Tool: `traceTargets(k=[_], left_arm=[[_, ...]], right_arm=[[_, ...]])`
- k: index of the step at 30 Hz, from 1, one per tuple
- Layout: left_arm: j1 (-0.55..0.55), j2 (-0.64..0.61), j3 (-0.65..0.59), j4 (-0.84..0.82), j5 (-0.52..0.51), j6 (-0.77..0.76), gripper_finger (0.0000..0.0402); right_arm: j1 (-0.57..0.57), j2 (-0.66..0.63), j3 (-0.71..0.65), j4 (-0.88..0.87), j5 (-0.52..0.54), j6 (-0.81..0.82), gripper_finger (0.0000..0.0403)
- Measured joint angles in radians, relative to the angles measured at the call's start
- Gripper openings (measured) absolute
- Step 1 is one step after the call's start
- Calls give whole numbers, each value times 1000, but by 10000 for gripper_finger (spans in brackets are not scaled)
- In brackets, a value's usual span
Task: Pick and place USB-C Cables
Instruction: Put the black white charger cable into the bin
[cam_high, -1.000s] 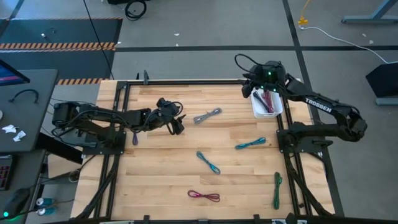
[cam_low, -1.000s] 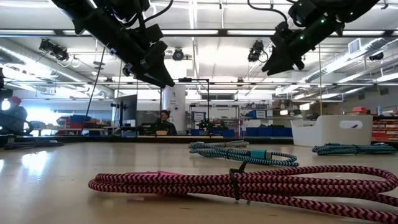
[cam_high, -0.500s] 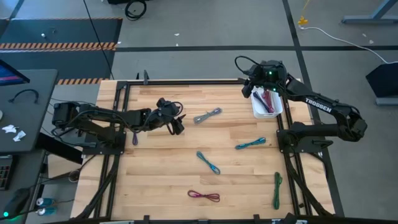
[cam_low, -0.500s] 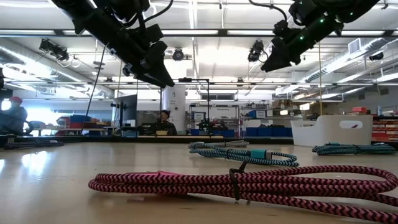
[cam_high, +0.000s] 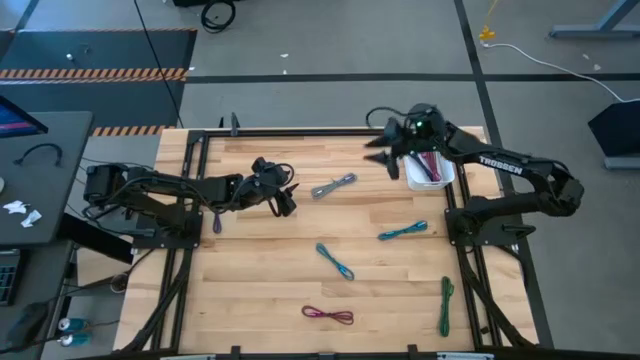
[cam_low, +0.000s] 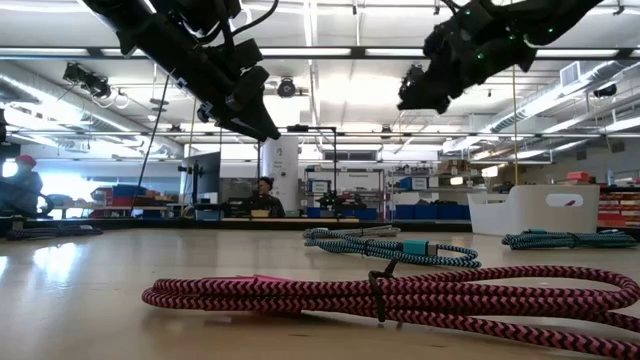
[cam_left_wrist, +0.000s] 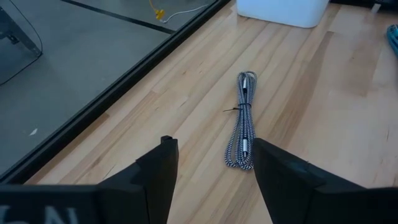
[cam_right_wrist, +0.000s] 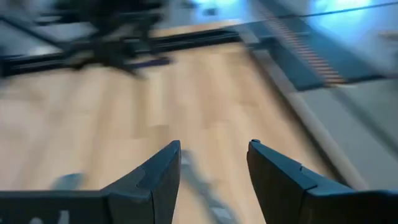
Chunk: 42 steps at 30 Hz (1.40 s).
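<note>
Now we see the grey cable (cam_high: 334, 186) lying slantwise on the tabletop (cam_high: 270, 290), its long axis running from near the left gripper (cam_high: 287, 200) up toward the white bin (cam_high: 447, 178). Our right gripper (cam_high: 378, 158) has swung from over the bin out toward this cable, jaws spread and empty. Left jaws hover open, empty, just beside it.

1. Wooden table (cam_high: 270, 260), light planks, black frame rail (cam_high: 300, 131) along far edge.
2. White bin (cam_high: 425, 182), far right of table.
3. Grey floor w/ hazard-stripe tape (cam_high: 95, 73), far left.
4. Seated person (cam_low: 265, 195) in room beyond.
</note>
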Motion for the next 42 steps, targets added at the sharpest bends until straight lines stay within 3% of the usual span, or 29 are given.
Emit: traceTargets(k=[12,23,31,35,42], left_arm=[[0,0,0,-99,0,-3,204],[-2,0,0,-159,2,-27,196],[-27,20,0,-146,93,78,186],[-47,98,0,-55,97,108,179],[-20,333,1,302,135,207,201]], right_arm=[[337,182,0,42,-3,54,179],[485,221,0,-99,92,73,157],[584,255,0,-132,121,96,156],[637,263,0,-158,173,127,156],[712,271,0,-188,229,171,155]])
